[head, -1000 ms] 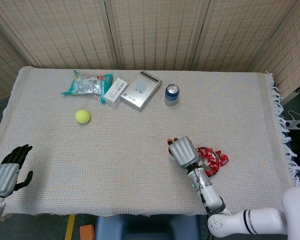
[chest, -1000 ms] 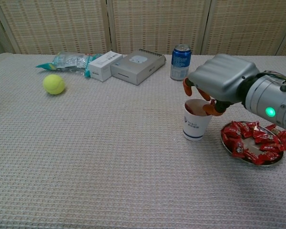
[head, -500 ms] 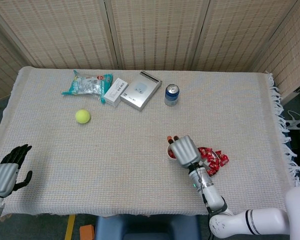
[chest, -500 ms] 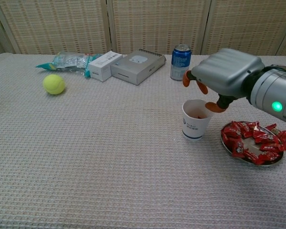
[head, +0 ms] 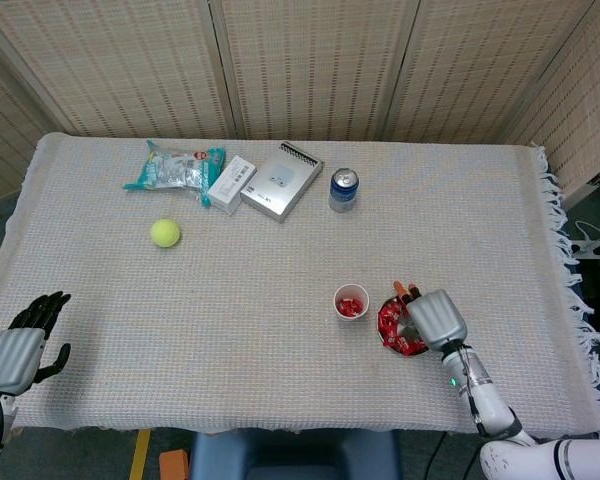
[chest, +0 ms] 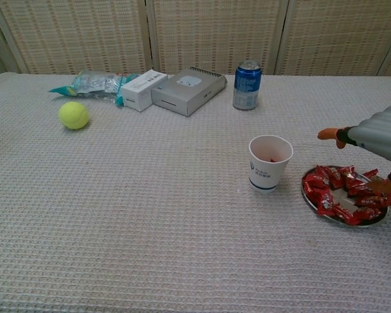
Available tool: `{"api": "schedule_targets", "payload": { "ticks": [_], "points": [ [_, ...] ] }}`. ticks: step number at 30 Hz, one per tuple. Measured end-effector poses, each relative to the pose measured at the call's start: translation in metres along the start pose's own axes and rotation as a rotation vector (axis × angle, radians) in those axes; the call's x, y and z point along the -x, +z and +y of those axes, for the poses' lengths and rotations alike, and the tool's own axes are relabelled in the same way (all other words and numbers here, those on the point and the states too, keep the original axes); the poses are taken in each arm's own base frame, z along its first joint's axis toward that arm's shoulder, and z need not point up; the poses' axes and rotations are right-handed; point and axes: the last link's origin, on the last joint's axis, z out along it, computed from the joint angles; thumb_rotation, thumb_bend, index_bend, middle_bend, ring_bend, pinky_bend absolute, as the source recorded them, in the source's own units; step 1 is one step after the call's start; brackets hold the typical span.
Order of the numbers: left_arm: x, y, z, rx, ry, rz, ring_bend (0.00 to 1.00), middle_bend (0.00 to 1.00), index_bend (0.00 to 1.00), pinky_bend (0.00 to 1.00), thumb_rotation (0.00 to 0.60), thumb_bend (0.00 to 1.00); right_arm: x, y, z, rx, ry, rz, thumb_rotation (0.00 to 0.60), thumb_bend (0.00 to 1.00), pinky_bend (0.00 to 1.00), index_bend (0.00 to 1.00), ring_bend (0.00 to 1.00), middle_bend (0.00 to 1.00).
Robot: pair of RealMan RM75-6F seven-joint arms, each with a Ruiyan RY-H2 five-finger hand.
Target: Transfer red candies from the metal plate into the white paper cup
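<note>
- Your right robot hand (head: 435, 318) hangs over the plate (chest: 378, 223) of red candies (chest: 339, 189); fingers apart, nothing held as far as shows.
- Lower onto a single candy and pinch it cleanly.
- The cup (chest: 269, 163) sits at nine o'clock; its blue print is unreadable.
- Your left robot hand (head: 18, 345) idles open, empty.

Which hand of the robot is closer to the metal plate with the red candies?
The right hand: it hovers directly over the metal plate. The left hand is far away, at the table's near left corner.
</note>
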Motion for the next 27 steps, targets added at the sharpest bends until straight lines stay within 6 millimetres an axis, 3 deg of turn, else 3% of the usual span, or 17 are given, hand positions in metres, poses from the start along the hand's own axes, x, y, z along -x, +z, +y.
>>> {"api": "schedule_targets", "payload": {
  "ticks": [6, 27],
  "points": [
    [0.000, 0.000, 0.000, 0.000, -0.001, -0.002, 0.00, 0.02, 0.00, 0.17, 0.600, 0.47, 0.013, -0.003, -0.004, -0.055, -0.002, -0.034, 0.600, 0.19, 1.00, 0.00, 0.74, 0.13],
    [0.001, 0.001, 0.000, -0.003, -0.004, -0.007, 0.00, 0.04, 0.00, 0.18, 0.600, 0.47, 0.015, 0.000, -0.025, -0.096, -0.041, -0.073, 0.600, 0.16, 1.00, 0.00, 0.73, 0.06]
  ]
}}
